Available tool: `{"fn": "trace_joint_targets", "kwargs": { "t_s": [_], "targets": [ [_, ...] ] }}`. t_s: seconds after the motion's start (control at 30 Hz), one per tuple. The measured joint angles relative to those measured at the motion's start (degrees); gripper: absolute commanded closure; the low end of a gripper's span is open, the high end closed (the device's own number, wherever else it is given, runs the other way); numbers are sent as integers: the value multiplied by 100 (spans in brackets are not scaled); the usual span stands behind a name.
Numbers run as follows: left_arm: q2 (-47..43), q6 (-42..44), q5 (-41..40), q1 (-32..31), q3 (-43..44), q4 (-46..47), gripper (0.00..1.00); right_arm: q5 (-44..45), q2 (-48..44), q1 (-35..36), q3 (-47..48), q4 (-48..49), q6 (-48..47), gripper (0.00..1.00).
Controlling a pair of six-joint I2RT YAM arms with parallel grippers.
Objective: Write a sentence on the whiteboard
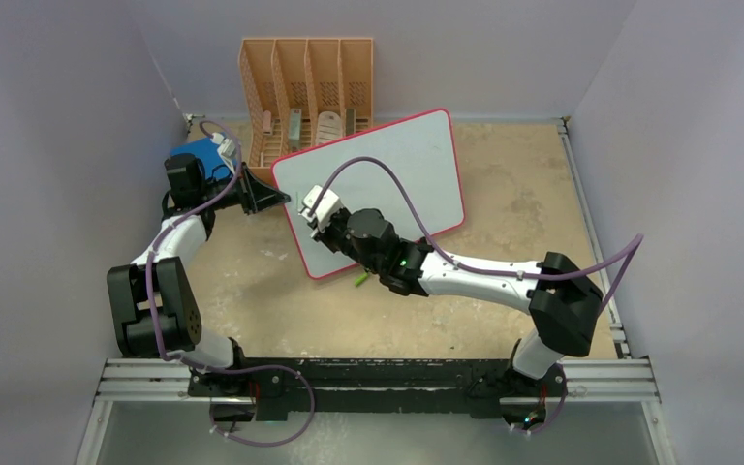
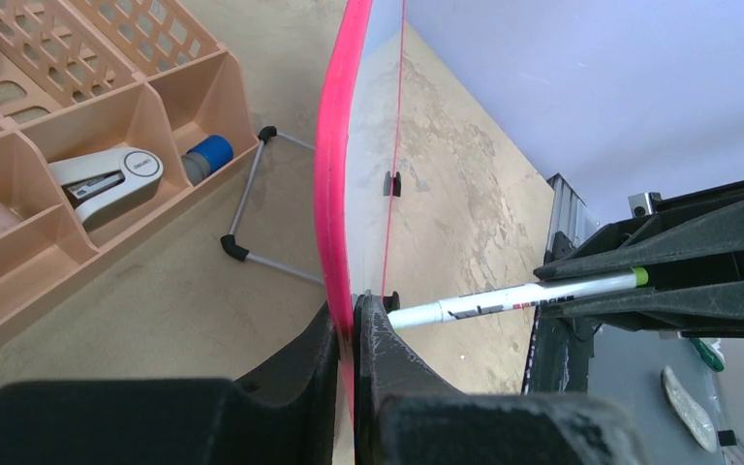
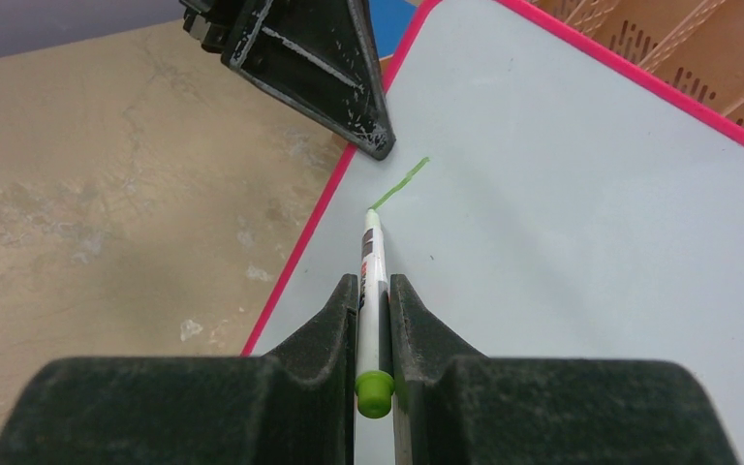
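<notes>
Right gripper (image 3: 373, 291) is pinching a marker (image 3: 372, 254) tightly, its tip pointing to 12 o'clock and resting on the whiteboard (image 3: 562, 223) just inside the pink rim. Left gripper (image 2: 352, 312) is clamping that rim at the board's 9 o'clock edge. The sentence (image 3: 399, 182) is showing as one short green stroke running toward 1 o'clock from the tip. From above, the right wrist is covering the tip, and the left arm is hiding most of a blue book (image 1: 203, 153).
</notes>
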Motion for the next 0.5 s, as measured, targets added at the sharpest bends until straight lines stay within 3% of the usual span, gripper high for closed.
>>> {"fn": "trace_joint_targets", "kwargs": {
  "t_s": [0.5],
  "targets": [
    [0,2,-9,-2,0,-11,100,94,-28,59,-103,-33,101,100]
  ]
}}
